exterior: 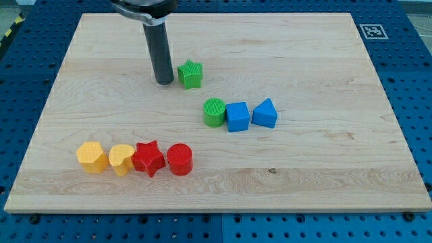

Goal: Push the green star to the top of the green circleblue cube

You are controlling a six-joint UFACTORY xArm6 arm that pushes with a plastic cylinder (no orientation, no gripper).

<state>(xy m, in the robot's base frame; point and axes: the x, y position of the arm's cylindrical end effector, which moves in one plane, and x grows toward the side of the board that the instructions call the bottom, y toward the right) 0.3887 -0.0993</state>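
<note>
on the view's left, near the bottom edge of the wooden board point(324, 175), four blocks sit in a row. first comes a yellow hexagon-like block point(92, 156), then a yellow heart point(122, 159) just beside it, then a red star point(148, 158) touching the heart, then a red cylinder point(179, 159) close against the star.

further right and nearer the view's top, the dark rod comes down from the top edge, and my tip point(164, 82) rests on the board just left of the green star point(190, 73). tip and star are very close; i cannot tell whether they touch. there is no pincer on this arm, only the rod, so no open or closed state can be told.

the green star lies above and a little left of the green circle point(214, 112), apart from it. right of the circle sits the blue cube point(237, 116), touching or nearly touching it, and then a blue wedge-like block point(264, 113) just beside the cube.

at the board's top right corner is a small black-and-white marker point(372, 31). a blue perforated table point(418, 81) surrounds the board.
</note>
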